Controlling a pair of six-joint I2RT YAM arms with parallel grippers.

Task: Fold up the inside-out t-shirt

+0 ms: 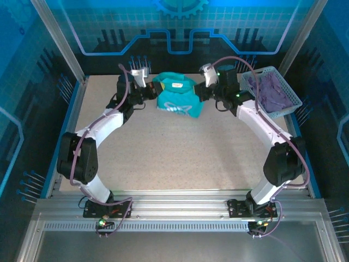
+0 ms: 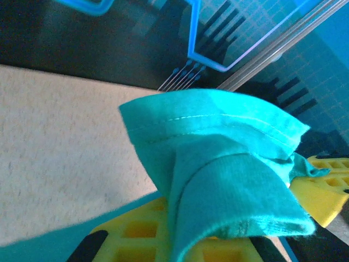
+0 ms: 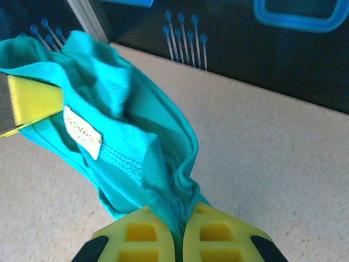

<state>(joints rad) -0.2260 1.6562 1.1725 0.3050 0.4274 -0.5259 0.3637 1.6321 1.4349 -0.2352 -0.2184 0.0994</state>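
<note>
The inside-out t-shirt [image 1: 175,97], teal-green with a pale print low on its front, hangs bunched between my two grippers at the back middle of the table. My left gripper [image 1: 155,87] is shut on its left side, and my right gripper [image 1: 199,90] is shut on its right side. In the left wrist view a hemmed fold of the t-shirt [image 2: 218,158] drapes over my yellow fingers [image 2: 136,234]. In the right wrist view the ribbed collar of the t-shirt [image 3: 136,164], with its small tag [image 3: 83,132], is pinched between the yellow fingers [image 3: 215,234].
A light blue basket [image 1: 293,98] holding a purple cloth [image 1: 269,89] stands at the back right, close to my right arm. The speckled table [image 1: 180,158] is bounded by a blue rim and the enclosure walls.
</note>
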